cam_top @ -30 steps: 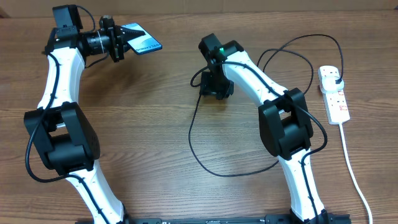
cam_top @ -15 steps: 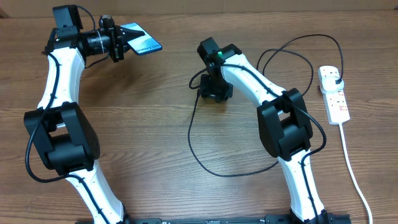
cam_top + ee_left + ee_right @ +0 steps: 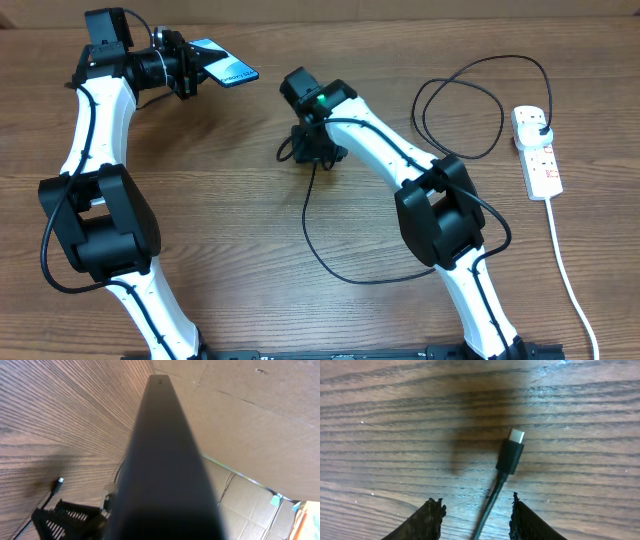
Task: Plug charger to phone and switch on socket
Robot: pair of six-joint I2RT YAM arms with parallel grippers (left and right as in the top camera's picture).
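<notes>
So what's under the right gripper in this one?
The connector tip of the charger shows against the bare wooden table, its cable running back between the open fingers of the right gripper. Further back the gripper body covers the cable, so any contact there can't be seen.

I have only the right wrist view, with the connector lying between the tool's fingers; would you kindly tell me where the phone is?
Observer: The left tool holds the phone by one end at the far left, lit screen up.
Operator: Thank you. Is the other end plugged in?
Observer: Yes, the charger ends in a plug seated in the socket at the far right.
Operator: How does my tool stand to the phone?
Observer: The right tool is to the phone's right and nearer the robot's base, well apart from it.
</notes>
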